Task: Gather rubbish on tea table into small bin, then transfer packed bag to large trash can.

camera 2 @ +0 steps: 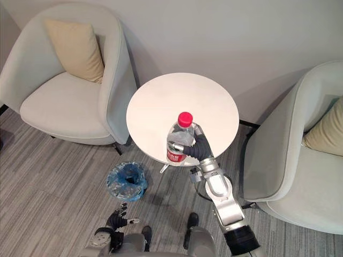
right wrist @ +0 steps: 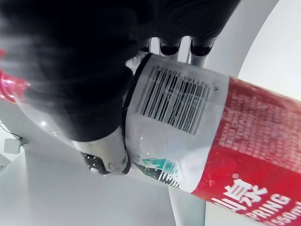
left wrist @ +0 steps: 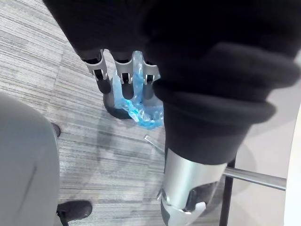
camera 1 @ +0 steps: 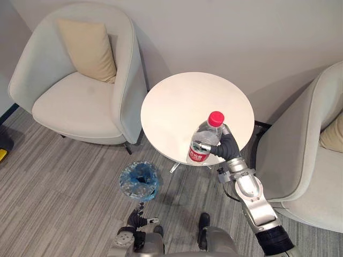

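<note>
The right hand (camera 1: 226, 148) curls its fingers around a clear, red-capped bottle (camera 1: 207, 136), upright over the near edge of the round white table (camera 1: 177, 101), seemingly lifted clear. The left hand (camera 1: 138, 218) hangs low, fingers loosely straight, near the blue-lined small bin (camera 1: 139, 181).

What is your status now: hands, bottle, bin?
Right hand shut on clear plastic bottle with red cap, over round white table. Left hand open, low, idle. Small bin with blue bag on floor, unobstructed.
</note>
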### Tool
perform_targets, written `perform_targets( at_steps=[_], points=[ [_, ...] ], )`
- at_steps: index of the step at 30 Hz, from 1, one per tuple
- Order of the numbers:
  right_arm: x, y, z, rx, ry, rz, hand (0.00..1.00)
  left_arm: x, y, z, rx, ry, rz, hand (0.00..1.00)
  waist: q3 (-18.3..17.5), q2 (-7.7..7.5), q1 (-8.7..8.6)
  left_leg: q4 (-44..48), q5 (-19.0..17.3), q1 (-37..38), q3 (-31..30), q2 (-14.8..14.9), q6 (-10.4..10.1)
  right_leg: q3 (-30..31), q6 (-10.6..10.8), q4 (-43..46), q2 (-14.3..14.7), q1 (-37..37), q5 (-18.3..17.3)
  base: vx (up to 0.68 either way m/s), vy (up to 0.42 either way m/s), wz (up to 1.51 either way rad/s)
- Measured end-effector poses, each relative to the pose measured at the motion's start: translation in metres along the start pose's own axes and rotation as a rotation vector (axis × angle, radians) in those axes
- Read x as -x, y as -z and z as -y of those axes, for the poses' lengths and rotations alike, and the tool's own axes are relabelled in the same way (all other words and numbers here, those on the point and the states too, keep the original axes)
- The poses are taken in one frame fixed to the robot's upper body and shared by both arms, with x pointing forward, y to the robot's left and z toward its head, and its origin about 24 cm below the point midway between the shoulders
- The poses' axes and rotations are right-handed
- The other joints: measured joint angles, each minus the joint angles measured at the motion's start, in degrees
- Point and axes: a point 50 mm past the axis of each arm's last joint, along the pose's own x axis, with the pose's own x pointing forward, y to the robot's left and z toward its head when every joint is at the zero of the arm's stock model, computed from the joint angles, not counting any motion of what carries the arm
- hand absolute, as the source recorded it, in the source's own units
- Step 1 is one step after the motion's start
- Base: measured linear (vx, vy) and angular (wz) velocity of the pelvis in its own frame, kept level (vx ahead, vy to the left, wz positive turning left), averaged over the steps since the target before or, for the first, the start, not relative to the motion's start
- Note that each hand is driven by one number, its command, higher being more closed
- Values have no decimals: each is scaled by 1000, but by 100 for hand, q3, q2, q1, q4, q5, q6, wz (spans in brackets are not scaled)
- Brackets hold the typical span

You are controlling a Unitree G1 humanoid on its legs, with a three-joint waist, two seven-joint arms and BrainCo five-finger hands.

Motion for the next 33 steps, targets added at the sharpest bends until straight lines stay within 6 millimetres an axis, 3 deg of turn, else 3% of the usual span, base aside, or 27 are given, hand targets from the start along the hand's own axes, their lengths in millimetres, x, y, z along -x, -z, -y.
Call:
perform_targets(
  at_steps=[3, 8, 9, 12, 15, 19, 21, 22, 23, 26, 28, 29, 33],
  points=[
    [4, 1, -1, -5, -4, -8, 100, 1, 4, 0, 1, 0, -10, 0, -68, 1, -9, 3, -6, 91, 46, -24, 11, 50, 29, 118, -46, 12, -29, -36, 25, -5],
    [11, 5, -6, 10, -16, -36, 100, 2, 6, 0, -3, 2, -19, 0, -72, -9, -24, 362, -228, 200, -110, -266, 76, 74, 137, 1026, -373, -54, -520, -52, 21, 15],
    [13, 6, -6, 17, -20, -42, 100, 2, 6, 0, -4, 1, -20, 0, -86, -13, -32, 483, -286, 188, -216, -325, 82, 192, 215, 1217, -405, -61, -624, -86, -8, 43],
    [13, 5, -6, 23, -20, -37, 100, 4, 11, -1, -8, 0, -35, 0, -186, -125, -282, 540, -221, -43, -695, -526, 39, 1310, 426, 1323, -276, -60, -934, -48, -51, 87],
    [13, 6, -3, 45, -26, -38, 100, 4, 12, 1, -4, 3, -39, 0, -251, -4, -280, 480, -26, -271, -1093, -502, -58, 1408, 430, 1140, -117, -52, -956, -38, -110, 69],
    [14, 7, 1, 48, -8, -43, 100, 5, 13, 6, 6, 12, -41, 0, -309, 195, -277, 453, 276, -621, -1683, -379, -246, 829, 266, 741, 37, 186, -851, -37, -123, 95],
    [14, 7, 3, 45, 6, -46, 100, 4, 11, 8, 9, 16, -36, 0, -277, 243, -298, 477, 590, -786, -1213, -262, -179, 607, 141, 454, 31, 431, -821, -33, -57, 120],
    [14, 7, 6, 45, 18, -46, 100, 3, 10, 10, 13, 20, -34, 0, -254, 325, -303, 425, 535, -797, -279, -46, 145, 359, 28, 275, 34, 602, -747, -74, -11, 89],
    [14, 8, 8, 43, 34, -50, 100, 3, 9, 11, 17, 20, -28, 0, -264, 365, -234, 376, 423, -768, 574, 257, 295, 199, -7, 244, 44, 672, -719, -76, -39, 77],
    [14, 7, 13, 38, 85, -44, 100, 5, 13, 14, -19, 38, -41, 0, -280, 347, -339, -103, 472, -515, 1764, 554, 251, -128, 52, -67, -145, 866, -671, -12, -28, 79],
    [17, 9, 23, 54, 132, -58, 100, 5, 14, 19, -25, 54, -41, 0, -295, 524, -310, -114, 810, -555, 1711, 606, 160, -132, 140, -6, -57, 884, -732, -18, 54, 35],
    [21, 11, 28, 62, 156, -73, 100, 5, 14, 19, -25, 54, -41, 0, -286, 513, -295, -128, 928, -557, 1642, 578, 63, -117, 200, 16, -70, 929, -783, -3, 49, 23],
    [25, 12, 28, 56, 174, -86, 100, 5, 14, 15, -42, 50, -43, 0, -310, 419, -325, -270, 975, -503, 1616, 444, -3, 88, 253, -110, -105, 966, -767, 70, 61, 10]
  ],
)
